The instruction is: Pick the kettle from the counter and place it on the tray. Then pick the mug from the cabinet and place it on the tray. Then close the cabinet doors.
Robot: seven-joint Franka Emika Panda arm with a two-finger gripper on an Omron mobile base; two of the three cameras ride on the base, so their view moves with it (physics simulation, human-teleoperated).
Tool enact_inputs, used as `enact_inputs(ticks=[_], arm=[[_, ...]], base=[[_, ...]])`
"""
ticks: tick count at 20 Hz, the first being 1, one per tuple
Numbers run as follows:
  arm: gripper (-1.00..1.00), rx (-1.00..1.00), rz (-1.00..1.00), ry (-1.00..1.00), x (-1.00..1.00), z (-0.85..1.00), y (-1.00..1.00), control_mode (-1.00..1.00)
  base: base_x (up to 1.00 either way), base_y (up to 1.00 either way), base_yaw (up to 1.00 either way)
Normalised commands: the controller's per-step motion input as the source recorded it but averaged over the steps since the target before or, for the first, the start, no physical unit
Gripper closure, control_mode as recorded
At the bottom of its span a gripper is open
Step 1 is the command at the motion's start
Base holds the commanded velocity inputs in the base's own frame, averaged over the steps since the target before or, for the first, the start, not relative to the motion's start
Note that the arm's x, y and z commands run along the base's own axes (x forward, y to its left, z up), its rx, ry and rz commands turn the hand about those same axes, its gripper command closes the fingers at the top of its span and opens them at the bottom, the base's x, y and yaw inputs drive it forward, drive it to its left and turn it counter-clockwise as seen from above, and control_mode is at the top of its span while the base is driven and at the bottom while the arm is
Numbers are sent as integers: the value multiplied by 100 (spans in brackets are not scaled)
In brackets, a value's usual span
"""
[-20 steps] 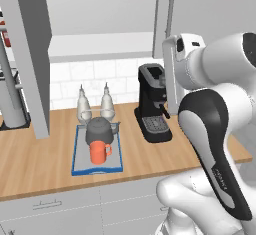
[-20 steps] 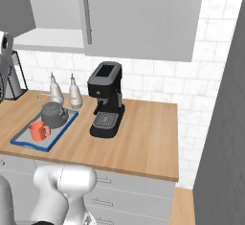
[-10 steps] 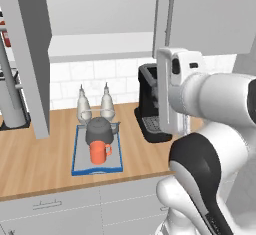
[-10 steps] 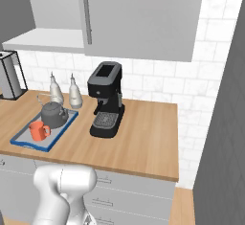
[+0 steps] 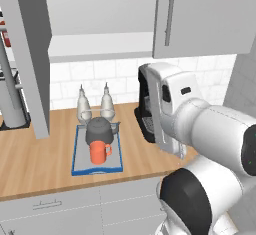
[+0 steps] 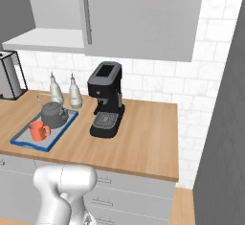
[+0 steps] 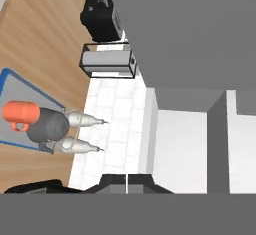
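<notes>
The grey, blue-rimmed tray (image 5: 77,165) (image 6: 21,136) (image 7: 20,91) lies on the wooden counter (image 5: 30,164) (image 6: 143,142). On it stand the dark kettle (image 5: 100,130) (image 6: 52,115) (image 7: 47,126) and, touching its front, the orange mug (image 5: 99,152) (image 6: 37,130) (image 7: 20,114). The cabinet (image 5: 100,46) (image 6: 43,39) hangs above with its white shelf bare. Its left door (image 5: 30,54) stands open; the right door (image 5: 200,14) (image 6: 139,16) covers its half. My gripper (image 7: 127,183) is shut on nothing and faces the cabinet (image 7: 180,149) from a distance.
Two pale shakers (image 5: 82,106) (image 6: 56,89) stand behind the tray against the tiled wall. A black coffee machine (image 6: 106,99) (image 5: 145,114) sits right of the tray, partly behind my arm. A paper towel holder (image 6: 9,75) (image 7: 107,61) stands at the left.
My arm has swung down and toward the camera in the left base view, now covering the coffee machine. The gripper stays shut. Tray, kettle, mug and doors have not moved.
</notes>
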Motion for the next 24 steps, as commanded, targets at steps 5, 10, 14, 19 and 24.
enact_inputs(ticks=[5, 10, 14, 19, 24], arm=[[100, -4, 0, -22, -25, -9, 29, -100], [100, -6, 0, -11, -14, -7, 34, -100], [100, -6, 0, 0, -12, -1, 12, -100], [100, -5, 1, -6, -4, -21, 17, -100], [100, -1, 0, -22, -17, -15, 26, -100]], base=[[0, 0, 0], [0, 0, 0], [0, 0, 0], [0, 0, 0], [0, 0, 0]])
